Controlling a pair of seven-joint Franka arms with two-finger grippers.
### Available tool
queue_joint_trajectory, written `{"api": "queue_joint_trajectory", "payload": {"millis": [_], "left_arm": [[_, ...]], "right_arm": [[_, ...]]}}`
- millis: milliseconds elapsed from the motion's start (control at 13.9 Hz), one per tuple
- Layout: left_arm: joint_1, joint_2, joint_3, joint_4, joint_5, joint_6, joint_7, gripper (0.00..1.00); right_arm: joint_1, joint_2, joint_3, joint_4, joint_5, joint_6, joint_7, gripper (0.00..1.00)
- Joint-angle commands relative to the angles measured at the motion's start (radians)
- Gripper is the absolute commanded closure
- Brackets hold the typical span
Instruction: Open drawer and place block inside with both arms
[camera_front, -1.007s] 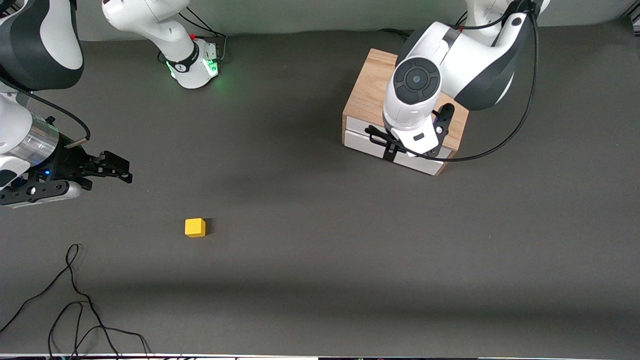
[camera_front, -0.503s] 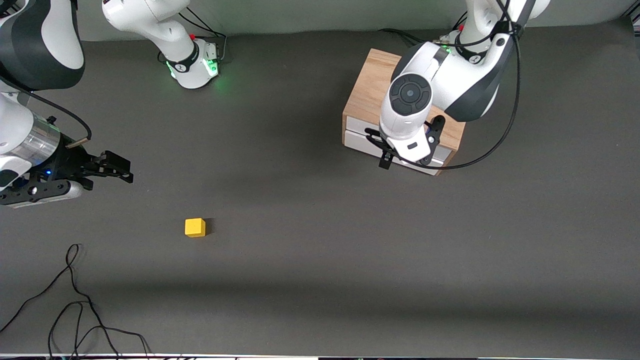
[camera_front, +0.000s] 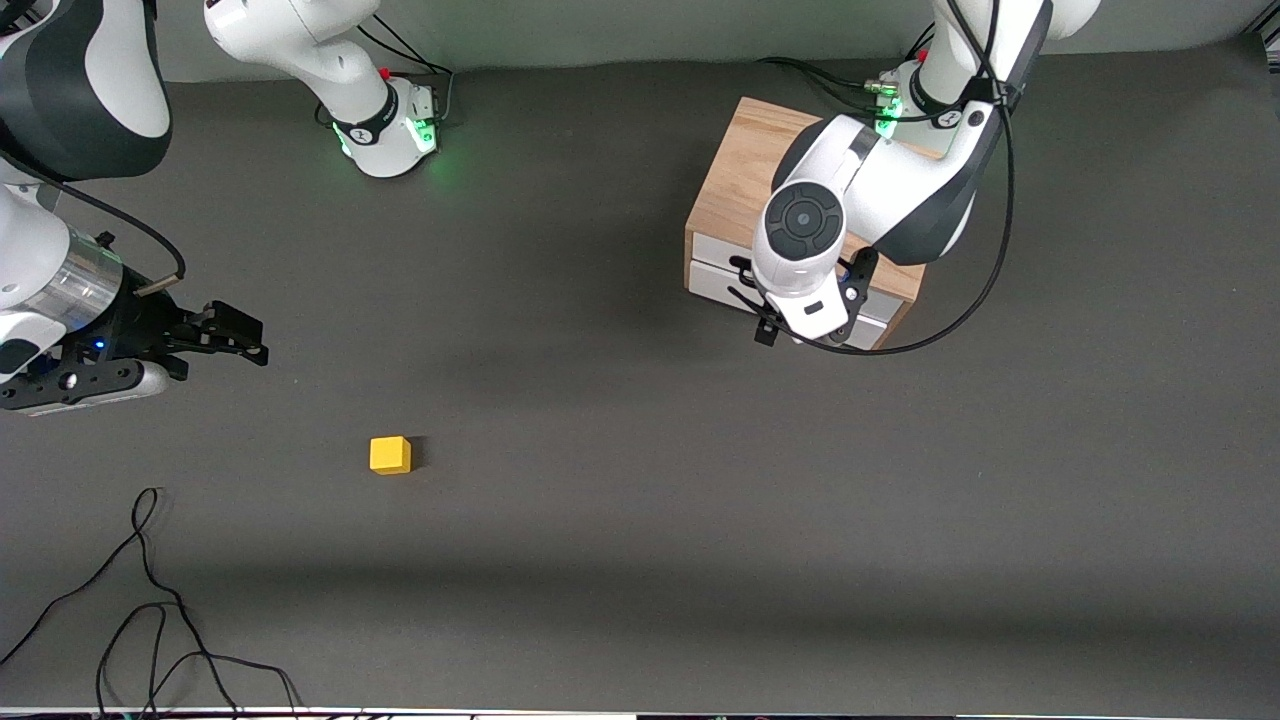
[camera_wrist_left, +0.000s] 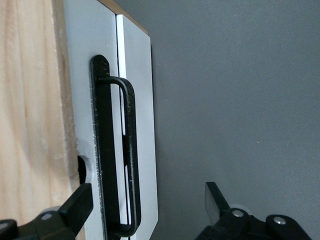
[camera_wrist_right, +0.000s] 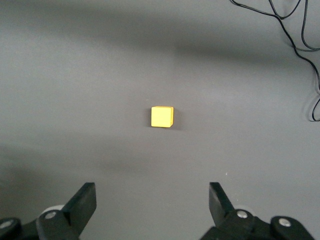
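Left gripper (camera_wrist_left: 145, 210) has dropped lower over the cabinet (camera_front: 745, 180) front, jaws wide and straddling the drawer (camera_wrist_left: 136, 125) handle (camera_wrist_left: 131, 165); right gripper (camera_wrist_right: 150, 207) waits wide open and empty over bare table, block (camera_front: 390, 455) unmoved near the right arm's end. Handle looks rigid: pinch the bar mid-span, across its long axis, which runs along the white panel. Block looks light, hard, flat-sided: grip two parallel faces.

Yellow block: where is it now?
The yellow block sits on the bare table toward the right arm's end, nearer the front camera than the open right tool.
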Motion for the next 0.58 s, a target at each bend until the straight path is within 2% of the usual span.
{"api": "queue_joint_trajectory", "payload": {"millis": [0,503], "left_arm": [[-0.013,0.020,0.010,-0.007,0.003,0.020,0.010,0.00],[-0.016,0.068,0.010,-0.020,0.003,0.049,0.010,0.00]], "right_arm": [[0.009,0.008,-0.005,0.020,-0.004,-0.014,0.021,0.00],[0.006,0.016,-0.005,0.020,-0.001,-0.013,0.074,0.00]]}}
